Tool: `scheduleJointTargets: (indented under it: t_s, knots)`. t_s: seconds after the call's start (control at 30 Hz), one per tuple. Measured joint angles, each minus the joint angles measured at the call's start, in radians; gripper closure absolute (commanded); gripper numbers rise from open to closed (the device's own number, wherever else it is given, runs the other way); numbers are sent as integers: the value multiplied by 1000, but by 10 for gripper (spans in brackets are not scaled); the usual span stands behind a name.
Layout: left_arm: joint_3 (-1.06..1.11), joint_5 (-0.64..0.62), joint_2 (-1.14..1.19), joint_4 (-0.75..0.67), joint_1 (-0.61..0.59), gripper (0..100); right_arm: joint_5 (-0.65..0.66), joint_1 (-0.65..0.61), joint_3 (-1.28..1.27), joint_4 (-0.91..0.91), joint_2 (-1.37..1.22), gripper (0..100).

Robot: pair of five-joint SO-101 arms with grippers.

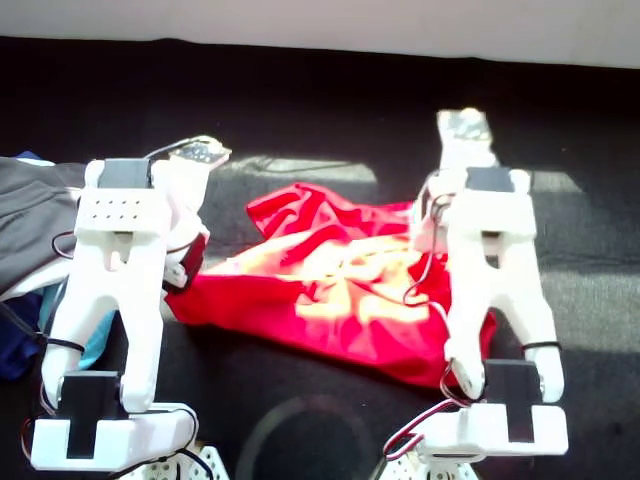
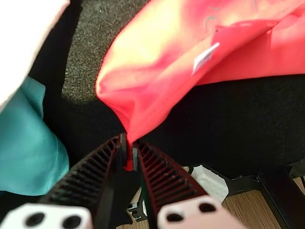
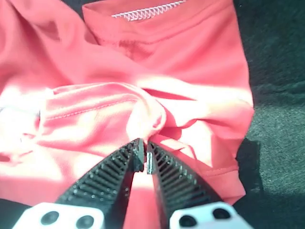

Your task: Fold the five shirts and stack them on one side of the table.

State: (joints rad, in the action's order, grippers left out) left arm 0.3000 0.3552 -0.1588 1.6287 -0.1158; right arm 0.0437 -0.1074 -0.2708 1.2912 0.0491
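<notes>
**Left claw** [image 2: 127, 143]: clenched. Its two black ribbed fingers [image 2: 90, 176] meet at the tips and pinch a pointed corner of the crumpled red fabric shirt [image 2: 157, 62].
- From the tips the cloth rises and widens away from the claw.
- A small white sewn-in label [image 2: 205, 57] sits on the cloth, farther out from the tips.
- The black textured surface [image 2: 228, 124] shows on either side of the pinched corner.
- A teal fabric garment [image 2: 24, 143] lies just beside the claw, on the side away from the main body of the red fabric shirt. It is not touching the pinched corner.

**Right claw** [image 3: 144, 153]: clenched. Its black ribbed fingers [image 3: 109, 176] grip a raised fold of the same red fabric shirt, which bunches directly ahead of the tips.
- Beyond the fold the cloth lies in loose wrinkles.
- At the far end from the claw, an edge with white zigzag stitching [image 3: 143, 10] runs across the cloth.

**High view.** The red fabric shirt is spread on the surface between the white left arm [image 1: 110, 270] and the white right arm [image 1: 495, 270], with one claw at each of its opposite edges. A bright patch of light falls on its middle.

On the far side of the left arm from the right claw lie further garments:
- the teal fabric garment
- a grey fabric garment [image 1: 30, 215]
- a dark blue fabric garment [image 1: 15, 350]
</notes>
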Motion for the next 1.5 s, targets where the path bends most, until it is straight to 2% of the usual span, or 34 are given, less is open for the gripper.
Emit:
scheduleJointTargets:
  t_s: [0.1,0.27,0.93,1.23,1.4,1.5]
  knots:
    - [35,0,0,0,0,991,0,-11,-63,-49,-2,967]
    - [41,0,0,0,0,991,0,-17,-66,-71,-2,852]
    - [41,0,0,0,0,991,0,-17,-77,-133,-9,855]
    - [41,0,0,0,0,991,0,-15,-72,-133,-149,859]
    - [41,0,0,0,0,991,0,-15,-37,-133,-150,997]
    - [41,0,0,0,0,991,0,-14,-11,-132,-150,993]
